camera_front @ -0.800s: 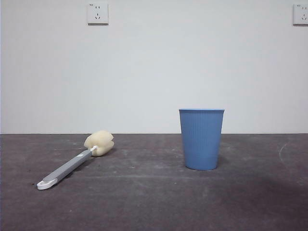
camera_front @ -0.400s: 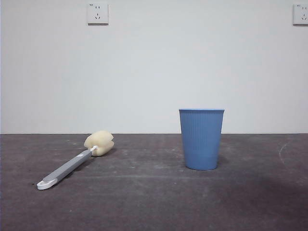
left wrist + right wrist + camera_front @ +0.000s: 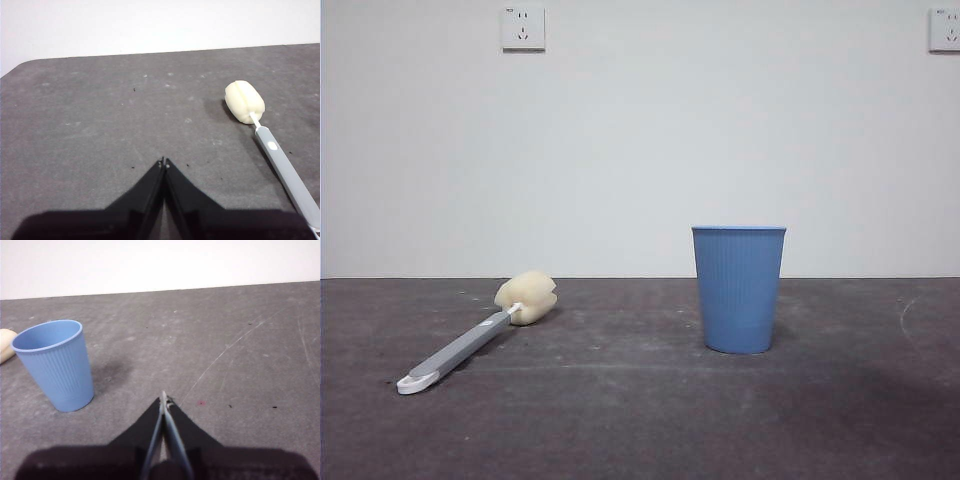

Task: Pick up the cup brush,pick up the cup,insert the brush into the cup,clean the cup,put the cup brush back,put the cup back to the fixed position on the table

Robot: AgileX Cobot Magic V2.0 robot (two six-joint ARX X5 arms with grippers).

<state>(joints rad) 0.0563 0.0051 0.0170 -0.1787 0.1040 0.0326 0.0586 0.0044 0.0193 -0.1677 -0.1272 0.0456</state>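
The cup brush (image 3: 480, 333) lies flat on the table (image 3: 640, 420) at the left, its cream sponge head toward the wall and its white looped end nearest the camera. The blue ribbed cup (image 3: 739, 288) stands upright right of centre, well apart from the brush. Neither arm shows in the front view. In the left wrist view my left gripper (image 3: 164, 162) is shut and empty, hovering beside the cup brush (image 3: 265, 135). My right gripper (image 3: 163, 399) is also shut and empty, a short way from the cup (image 3: 54, 364).
A white wall with two power sockets (image 3: 523, 28) rises behind the table's far edge. Pale curved scratches (image 3: 235, 347) mark the table surface near the right gripper.
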